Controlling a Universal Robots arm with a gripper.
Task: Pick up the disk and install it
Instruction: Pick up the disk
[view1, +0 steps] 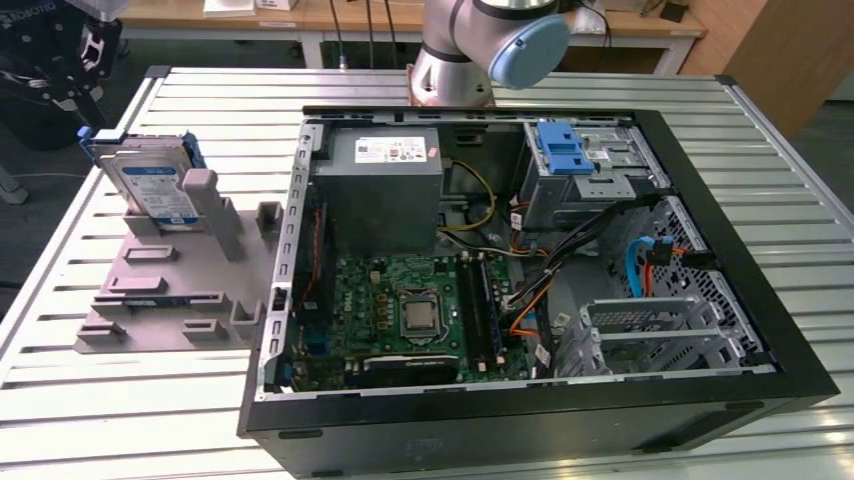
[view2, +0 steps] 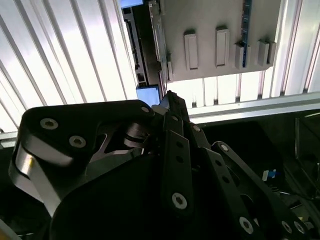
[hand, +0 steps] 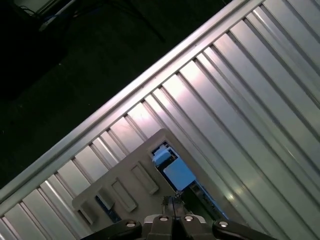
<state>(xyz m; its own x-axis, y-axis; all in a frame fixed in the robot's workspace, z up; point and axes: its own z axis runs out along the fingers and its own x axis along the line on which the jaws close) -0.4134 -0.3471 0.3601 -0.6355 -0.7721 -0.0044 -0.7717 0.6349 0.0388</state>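
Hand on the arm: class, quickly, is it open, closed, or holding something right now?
Hand: closed, holding nothing; the disk stands upright in the grey stand.

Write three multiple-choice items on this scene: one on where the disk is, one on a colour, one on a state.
1. Where is the disk?
A) inside the computer case
B) standing in the grey stand
C) flat on the table

2. What colour is the frame around the disk?
A) red
B) blue
C) yellow

3. The computer case is:
A) open, with the circuit board showing
B) closed by a side panel
C) wrapped in plastic

Answers:
1 B: the disk stands upright in the stand, beside the case.
2 B: blue edges show around it.
3 A: the board and cables lie in plain sight.
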